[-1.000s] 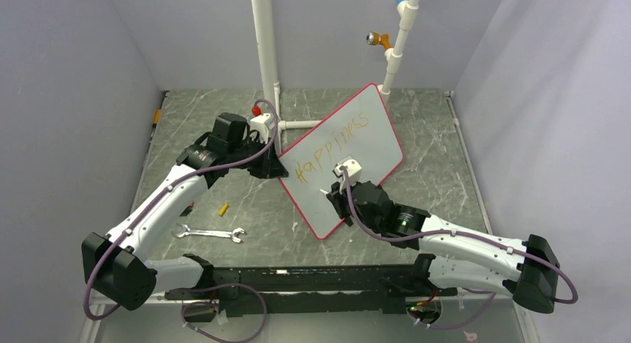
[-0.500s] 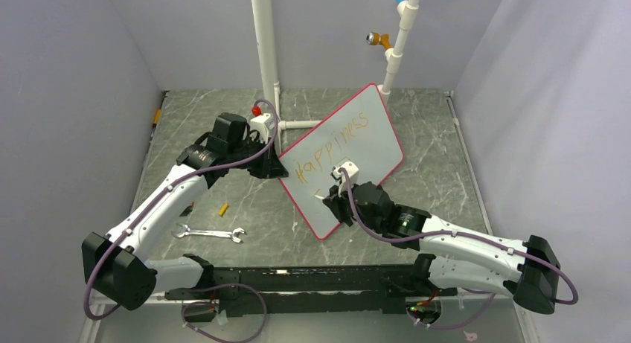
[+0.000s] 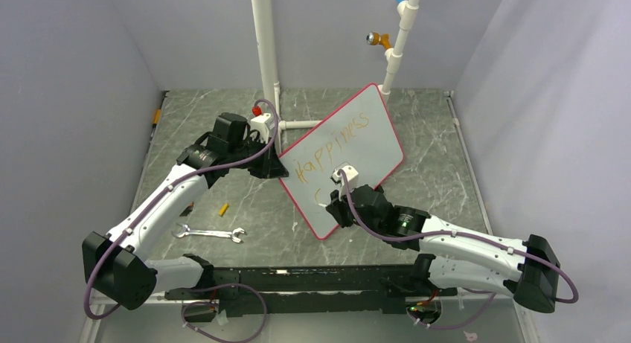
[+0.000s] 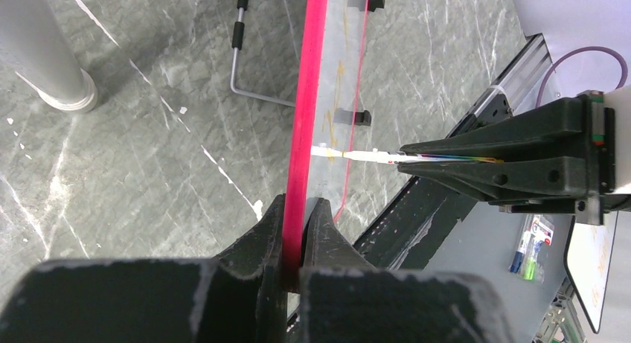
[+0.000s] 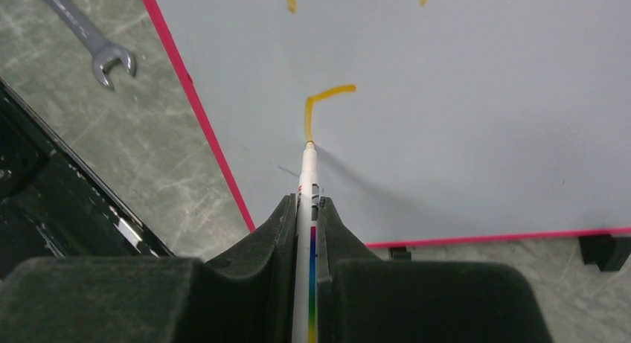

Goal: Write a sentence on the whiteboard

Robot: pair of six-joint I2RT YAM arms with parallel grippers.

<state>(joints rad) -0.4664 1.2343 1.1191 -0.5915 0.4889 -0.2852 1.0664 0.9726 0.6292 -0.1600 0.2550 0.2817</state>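
Clamping left gripper (image 4: 296,209) shut on the red frame edge of the whiteboard (image 3: 372,153), board standing mid-table (image 3: 431,172) between the two arms. Pinching a white marker (image 5: 307,172) in right gripper (image 5: 306,205), jaws closed on the barrel, tip touching the board at the end of an orange hook stroke below the sentence (image 3: 331,144). Seeing a wrench (image 3: 210,233) lying on the table, well left of the board.
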